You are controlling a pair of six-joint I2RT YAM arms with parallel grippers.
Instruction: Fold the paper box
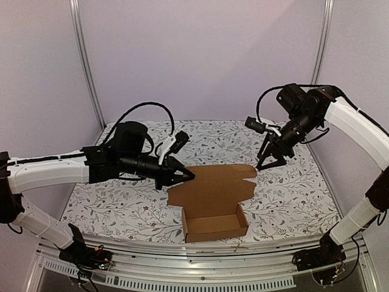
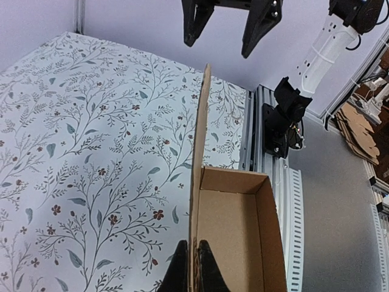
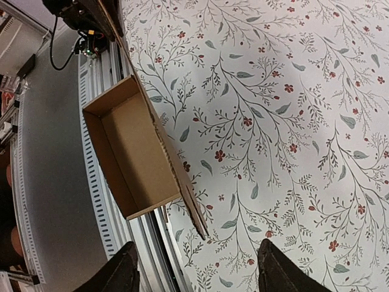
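Note:
The paper box (image 1: 214, 222) is plain brown cardboard with an open tray at the table's near edge and its lid flap (image 1: 213, 182) raised behind it. My left gripper (image 1: 187, 176) is shut on the left edge of the lid flap; in the left wrist view the fingers (image 2: 194, 271) pinch the flap (image 2: 200, 140) edge-on beside the tray (image 2: 237, 231). My right gripper (image 1: 271, 159) is open and empty, held in the air above and to the right of the flap. In the right wrist view the flap reaches up close to the spread fingers (image 3: 197, 277).
The floral tablecloth (image 1: 292, 188) covers the table. A metal rail (image 1: 200, 252) runs along the near edge just in front of the box. Pale lavender walls and frame posts (image 1: 85, 61) enclose the back and sides. Flat cardboard blanks (image 2: 358, 125) lie off the table.

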